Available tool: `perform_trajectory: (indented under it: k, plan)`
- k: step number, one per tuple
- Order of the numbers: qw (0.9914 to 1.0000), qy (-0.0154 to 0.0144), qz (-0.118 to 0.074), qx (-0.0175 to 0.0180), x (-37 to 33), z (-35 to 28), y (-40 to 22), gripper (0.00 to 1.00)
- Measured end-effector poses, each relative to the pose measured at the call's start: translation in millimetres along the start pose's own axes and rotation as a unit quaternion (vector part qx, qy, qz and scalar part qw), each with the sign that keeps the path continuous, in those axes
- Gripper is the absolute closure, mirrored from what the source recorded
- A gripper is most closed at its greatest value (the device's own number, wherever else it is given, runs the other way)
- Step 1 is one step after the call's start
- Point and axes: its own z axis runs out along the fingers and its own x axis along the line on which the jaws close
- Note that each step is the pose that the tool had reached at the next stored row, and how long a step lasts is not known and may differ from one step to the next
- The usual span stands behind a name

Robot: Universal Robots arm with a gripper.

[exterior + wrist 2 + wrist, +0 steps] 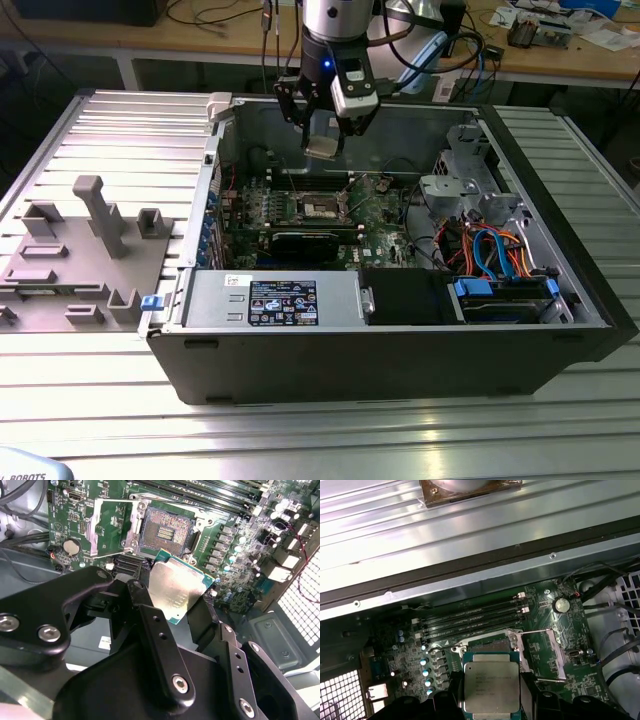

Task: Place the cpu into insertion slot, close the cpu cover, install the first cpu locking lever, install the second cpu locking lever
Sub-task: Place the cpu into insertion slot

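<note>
While clamped on one cpu (175, 591), one gripper (322, 138) hangs above one insertion slot (167, 527)

Robotics lab, assembly test bench. Evidence: ribbed aluminium profile table (100, 430); opened desktop PC case (400, 350) lying on it, motherboard (380, 225) exposed; industrial robot arm (335, 25) over case, gripper (322, 142) clamping cpu (320, 150); grey fixture blocks (90, 220) at exterior view's left; wooden workbench (560, 62) behind, littered with cables (225, 15) and loose electronics.
</note>
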Motion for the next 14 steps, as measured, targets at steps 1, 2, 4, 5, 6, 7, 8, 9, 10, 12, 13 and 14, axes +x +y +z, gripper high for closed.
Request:
perform_trajectory:
  k: [1,2,4,5,6,7,8,9,10,12,13,14]
  plan:
    - [1.00000,-0.0001,0.001,0.0000,0.0,0.1,0.0,0.45]
    - [1.00000,-0.0001,0.001,0.0000,0.0,0.2,0.0,0.45]
    - [1.00000,-0.0002,0.002,0.0000,0.0,0.4,0.0,0.45]
    - [1.00000,-0.0003,0.003,0.0000,0.0,0.5,-0.1,0.45]
    - [0.99999,-0.0004,0.004,0.0000,0.0,0.7,-0.1,0.45]
    - [0.99999,-0.0005,0.005,-0.0001,0.0,0.8,-0.1,0.45]
    - [0.99998,-0.0006,0.007,-0.0001,0.0,0.9,-0.1,0.45]
    - [0.99997,-0.0007,0.008,-0.0001,0.0,1.0,-0.1,0.45]
    - [0.99995,-0.0009,0.010,-0.0001,0.0,1.1,-0.1,0.45]
    - [0.99990,-0.0013,0.014,-0.0002,0.0,1.4,-0.1,0.45]
    - [0.99989,-0.0014,0.015,-0.0002,0.0,1.4,-0.1,0.45]
    - [0.99985,-0.0016,0.017,-0.0002,0.0,1.6,-0.2,0.45]
